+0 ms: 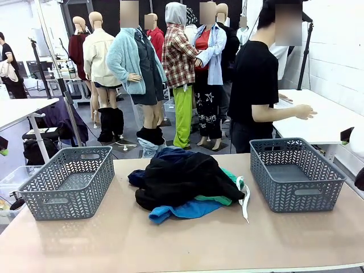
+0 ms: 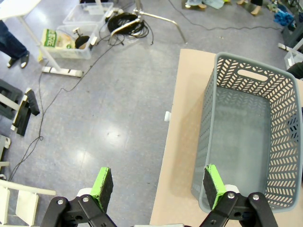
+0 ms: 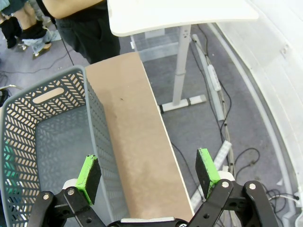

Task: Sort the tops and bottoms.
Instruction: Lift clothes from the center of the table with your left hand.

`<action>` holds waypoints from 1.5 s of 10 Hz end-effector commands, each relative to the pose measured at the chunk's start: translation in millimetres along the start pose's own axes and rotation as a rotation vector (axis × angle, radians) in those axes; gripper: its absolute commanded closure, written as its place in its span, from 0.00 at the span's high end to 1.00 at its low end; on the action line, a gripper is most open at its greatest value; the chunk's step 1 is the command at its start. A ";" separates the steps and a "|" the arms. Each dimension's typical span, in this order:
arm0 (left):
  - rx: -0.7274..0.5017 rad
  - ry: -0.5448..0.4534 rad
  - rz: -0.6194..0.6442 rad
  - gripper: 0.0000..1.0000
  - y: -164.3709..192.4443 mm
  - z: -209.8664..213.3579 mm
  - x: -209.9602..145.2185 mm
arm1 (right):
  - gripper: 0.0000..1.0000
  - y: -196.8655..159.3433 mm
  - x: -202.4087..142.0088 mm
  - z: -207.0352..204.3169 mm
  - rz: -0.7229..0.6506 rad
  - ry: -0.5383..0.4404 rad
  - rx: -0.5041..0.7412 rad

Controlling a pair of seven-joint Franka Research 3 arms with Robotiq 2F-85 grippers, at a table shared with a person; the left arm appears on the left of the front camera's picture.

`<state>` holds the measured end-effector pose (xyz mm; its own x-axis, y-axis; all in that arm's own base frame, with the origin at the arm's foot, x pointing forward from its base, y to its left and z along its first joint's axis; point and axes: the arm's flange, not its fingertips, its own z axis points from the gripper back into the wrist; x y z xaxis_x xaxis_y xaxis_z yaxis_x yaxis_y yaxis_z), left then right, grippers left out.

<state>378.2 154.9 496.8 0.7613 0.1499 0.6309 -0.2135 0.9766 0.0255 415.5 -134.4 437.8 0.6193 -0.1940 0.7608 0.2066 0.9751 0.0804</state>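
Observation:
A heap of clothes lies mid-table in the front view. A black garment (image 1: 185, 175) is on top, with a dark navy one (image 1: 166, 153) behind it. Green shorts (image 1: 222, 198) peek out at the right, their white drawstring (image 1: 245, 200) trailing onto the table. A bright blue garment (image 1: 181, 210) sticks out at the front; whether it is a top I cannot tell. My left gripper (image 2: 158, 187) hangs open, straddling the table's left edge beside the left basket (image 2: 246, 132). My right gripper (image 3: 147, 172) is open above the right basket's (image 3: 47, 137) outer wall and the table strip (image 3: 137, 142).
Two empty grey baskets flank the heap, the left one (image 1: 71, 181) and the right one (image 1: 296, 170). A person in a black T-shirt (image 1: 256, 85) stands past the far right corner, hand on a white side table (image 1: 318, 122). Cables and boxes (image 2: 75, 38) lie on the floor.

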 end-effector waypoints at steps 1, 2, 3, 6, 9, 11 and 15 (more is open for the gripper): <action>-0.001 -0.002 -0.001 1.00 1.5 0.7 -0.1 | 1.00 1.7 0.2 1.1 0.008 0.011 -0.007; -0.001 -0.002 -0.001 1.00 1.5 0.7 -0.1 | 1.00 1.7 0.2 1.1 0.008 0.011 -0.007; -0.001 -0.002 -0.001 1.00 1.5 0.7 -0.1 | 1.00 1.7 0.2 1.1 0.008 0.011 -0.007; -0.001 -0.002 -0.001 1.00 1.5 0.7 -0.1 | 1.00 1.7 0.2 1.1 0.008 0.011 -0.007; -0.001 -0.002 -0.001 1.00 1.5 0.7 -0.1 | 1.00 1.7 0.2 1.1 0.008 0.011 -0.007; -0.001 -0.002 -0.001 1.00 1.5 0.7 -0.1 | 1.00 1.7 0.2 1.1 0.008 0.011 -0.007; -0.001 -0.002 -0.001 1.00 1.5 0.7 -0.1 | 1.00 1.7 0.2 1.1 0.008 0.011 -0.007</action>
<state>378.2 154.9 496.8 0.7613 0.1499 0.6309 -0.2135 0.9766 0.0255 415.5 -134.4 437.8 0.6194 -0.1940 0.7608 0.2067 0.9751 0.0804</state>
